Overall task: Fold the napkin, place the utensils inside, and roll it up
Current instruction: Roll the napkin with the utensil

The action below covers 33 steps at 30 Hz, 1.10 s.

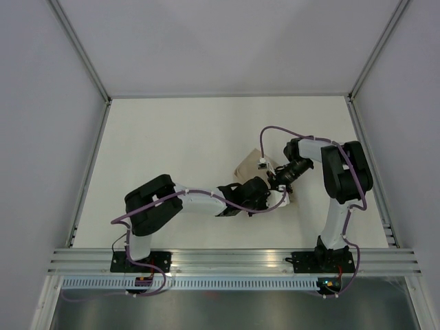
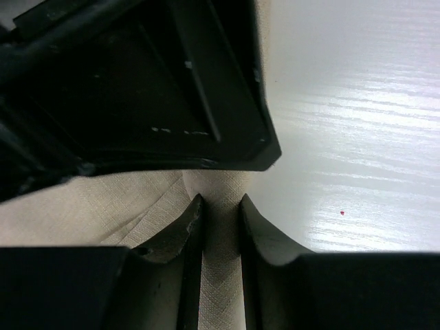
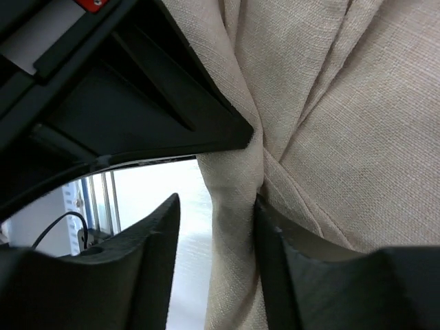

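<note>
Overhead, I see 1 napkin point(image 1: 247, 165); wrist views show right tool point(image 3: 214, 206) open, left tool point(image 2: 221, 205) straddling its fold, grip unclear.

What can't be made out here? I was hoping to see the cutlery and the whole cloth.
The napkin: top view, mostly hidden under both arms; its fold shape is unreadable.
The utensils: in no view; whether napkin or arms cover them is unclear.
The left fingers: left wrist view, napkin fills their gap; pinched or merely straddled, unclear.
Right wrist view: the frame crops the napkin's edges.
</note>
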Each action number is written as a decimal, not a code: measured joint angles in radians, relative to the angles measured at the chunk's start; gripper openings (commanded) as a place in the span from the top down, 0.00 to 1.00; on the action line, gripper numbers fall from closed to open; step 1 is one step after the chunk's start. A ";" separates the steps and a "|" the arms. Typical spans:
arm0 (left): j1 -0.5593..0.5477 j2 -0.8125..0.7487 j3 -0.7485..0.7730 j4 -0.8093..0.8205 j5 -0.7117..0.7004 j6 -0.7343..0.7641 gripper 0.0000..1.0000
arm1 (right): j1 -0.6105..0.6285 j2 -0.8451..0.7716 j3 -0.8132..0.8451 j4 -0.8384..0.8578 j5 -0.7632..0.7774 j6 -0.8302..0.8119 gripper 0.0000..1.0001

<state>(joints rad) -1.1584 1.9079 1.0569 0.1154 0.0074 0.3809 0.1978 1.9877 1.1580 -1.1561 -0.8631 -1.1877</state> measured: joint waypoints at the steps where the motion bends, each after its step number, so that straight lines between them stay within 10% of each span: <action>1: 0.013 0.004 0.015 -0.022 0.026 -0.010 0.98 | -0.001 -0.016 -0.010 0.011 0.001 0.011 0.42; 20: 0.222 0.108 0.185 -0.213 0.525 -0.219 0.98 | -0.140 -0.350 -0.131 0.622 0.068 0.461 0.33; 33: 0.272 0.296 0.473 -0.489 0.720 -0.322 0.98 | -0.285 -0.538 -0.225 0.568 0.058 0.420 0.32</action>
<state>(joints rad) -0.8864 2.2040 1.5303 -0.3733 0.7273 0.0593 -0.0868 1.4494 0.9325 -0.5880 -0.8047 -0.7681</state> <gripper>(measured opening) 0.281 0.670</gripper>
